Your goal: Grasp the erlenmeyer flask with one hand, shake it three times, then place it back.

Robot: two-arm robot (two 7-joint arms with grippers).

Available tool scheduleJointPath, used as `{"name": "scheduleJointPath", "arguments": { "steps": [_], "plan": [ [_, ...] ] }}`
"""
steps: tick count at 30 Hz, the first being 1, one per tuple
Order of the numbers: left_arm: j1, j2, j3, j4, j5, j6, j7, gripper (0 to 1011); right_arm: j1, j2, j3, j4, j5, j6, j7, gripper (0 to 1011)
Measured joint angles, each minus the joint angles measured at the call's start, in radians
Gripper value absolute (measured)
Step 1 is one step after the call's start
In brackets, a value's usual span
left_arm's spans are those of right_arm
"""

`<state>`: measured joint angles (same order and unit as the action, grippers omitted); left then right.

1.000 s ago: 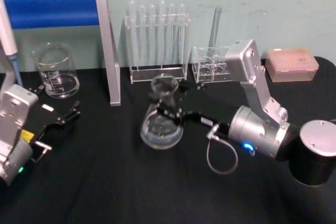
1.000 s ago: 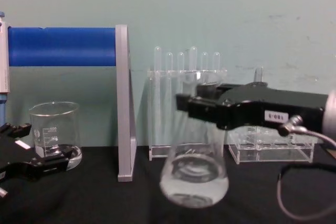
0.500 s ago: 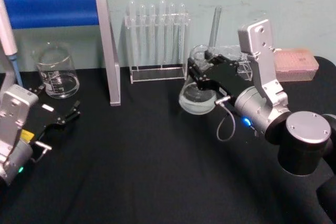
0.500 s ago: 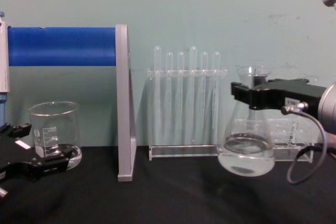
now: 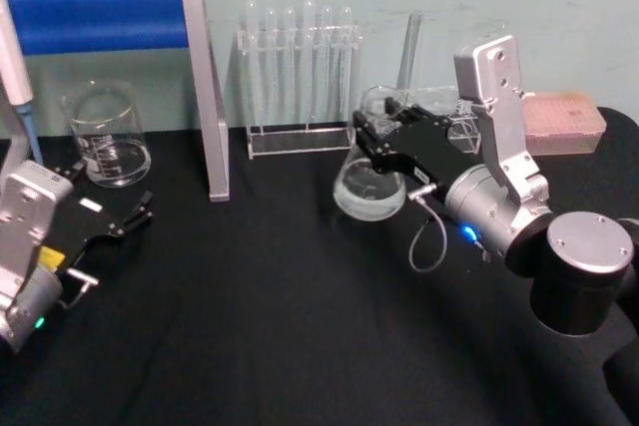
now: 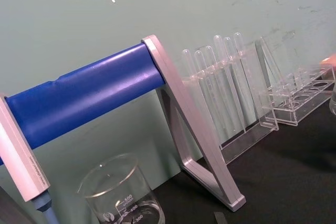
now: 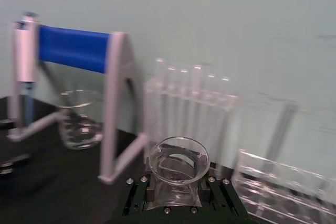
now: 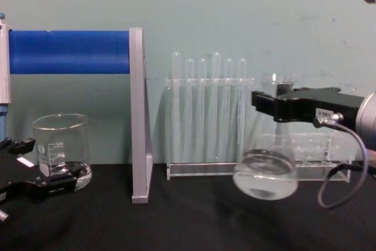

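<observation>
The erlenmeyer flask (image 5: 369, 185) is clear glass with a little liquid in its wide base (image 8: 265, 174). It hangs in the air above the black table, tilted, in front of the test tube racks. My right gripper (image 5: 377, 137) is shut on its neck, just under the flared rim (image 7: 179, 159); the black jaws reach in from the right (image 8: 276, 104). My left gripper (image 5: 112, 216) rests low at the table's left side, in front of the beaker, open and holding nothing.
A glass beaker (image 5: 105, 137) stands at the back left beside a blue-barred stand (image 5: 205, 87). A rack of test tubes (image 5: 300, 77) and a second clear rack (image 5: 439, 122) line the back wall. A pink box (image 5: 564, 122) sits at the far right.
A second ago the flask was nearer the front, close to the centre. The right gripper carried it back and right, and it has since swung slightly back to the left and tilted. The left arm stayed still.
</observation>
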<state>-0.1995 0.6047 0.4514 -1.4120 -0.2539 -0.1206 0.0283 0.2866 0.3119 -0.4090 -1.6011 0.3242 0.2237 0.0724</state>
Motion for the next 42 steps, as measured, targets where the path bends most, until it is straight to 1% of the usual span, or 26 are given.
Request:
{"name": "scheduleJointPath", "arguments": {
  "steps": [1,2,3,6,7,8,9,12,13,15,16,18,19,22,26,30,33,36,37,41,42],
  "plan": [
    [0.0,0.0,0.0,0.0,0.0,0.0,0.0,1001,-0.006,0.008,0.0,-0.013,0.01,-0.001,0.032,456],
    [0.0,0.0,0.0,0.0,0.0,0.0,0.0,1001,-0.008,0.012,0.0,-0.019,0.015,-0.001,0.048,456],
    [0.0,0.0,0.0,0.0,0.0,0.0,0.0,1001,-0.013,0.024,-0.002,-0.031,0.024,-0.001,0.084,456],
    [0.0,0.0,0.0,0.0,0.0,0.0,0.0,1001,-0.019,0.045,-0.008,-0.052,0.041,0.001,0.147,456],
    [0.0,0.0,0.0,0.0,0.0,0.0,0.0,1001,-0.023,0.06,-0.012,-0.063,0.053,0.005,0.193,456],
    [0.0,0.0,0.0,0.0,0.0,0.0,0.0,1001,-0.024,0.068,-0.014,-0.069,0.059,0.006,0.219,456],
    [0.0,0.0,0.0,0.0,0.0,0.0,0.0,1001,-0.026,0.084,-0.02,-0.078,0.07,0.007,0.261,456],
    [0.0,0.0,0.0,0.0,0.0,0.0,0.0,1001,-0.027,0.111,-0.033,-0.093,0.092,0.006,0.332,456],
    [0.0,0.0,0.0,0.0,0.0,0.0,0.0,1001,-0.026,0.129,-0.043,-0.099,0.105,0.002,0.372,456],
    [0.0,0.0,0.0,0.0,0.0,0.0,0.0,1001,-0.024,0.147,-0.053,-0.104,0.119,-0.003,0.409,456],
    [0.0,0.0,0.0,0.0,0.0,0.0,0.0,1001,-0.02,0.164,-0.063,-0.11,0.134,-0.008,0.448,456],
    [0.0,0.0,0.0,0.0,0.0,0.0,0.0,1001,-0.017,0.18,-0.073,-0.115,0.147,-0.015,0.486,456],
    [0.0,0.0,0.0,0.0,0.0,0.0,0.0,1001,-0.014,0.196,-0.082,-0.12,0.16,-0.022,0.521,456],
    [0.0,0.0,0.0,0.0,0.0,0.0,0.0,1001,-0.01,0.215,-0.094,-0.127,0.177,-0.033,0.564,456],
    [0.0,0.0,0.0,0.0,0.0,0.0,0.0,1001,0.002,0.246,-0.12,-0.135,0.2,-0.053,0.635,456],
    [0.0,0.0,0.0,0.0,0.0,0.0,0.0,1001,0.01,0.267,-0.14,-0.139,0.209,-0.068,0.676,456],
    [0.0,0.0,0.0,0.0,0.0,0.0,0.0,1001,0.014,0.277,-0.153,-0.142,0.214,-0.077,0.691,456],
    [0.0,0.0,0.0,0.0,0.0,0.0,0.0,1001,0.017,0.281,-0.162,-0.143,0.217,-0.081,0.69,456],
    [0.0,0.0,0.0,0.0,0.0,0.0,0.0,1001,0.017,0.281,-0.163,-0.143,0.217,-0.081,0.685,456],
    [0.0,0.0,0.0,0.0,0.0,0.0,0.0,1001,0.018,0.27,-0.164,-0.143,0.218,-0.08,0.635,456],
    [0.0,0.0,0.0,0.0,0.0,0.0,0.0,1001,0.018,0.262,-0.163,-0.142,0.216,-0.077,0.601,456]
  ]
}}
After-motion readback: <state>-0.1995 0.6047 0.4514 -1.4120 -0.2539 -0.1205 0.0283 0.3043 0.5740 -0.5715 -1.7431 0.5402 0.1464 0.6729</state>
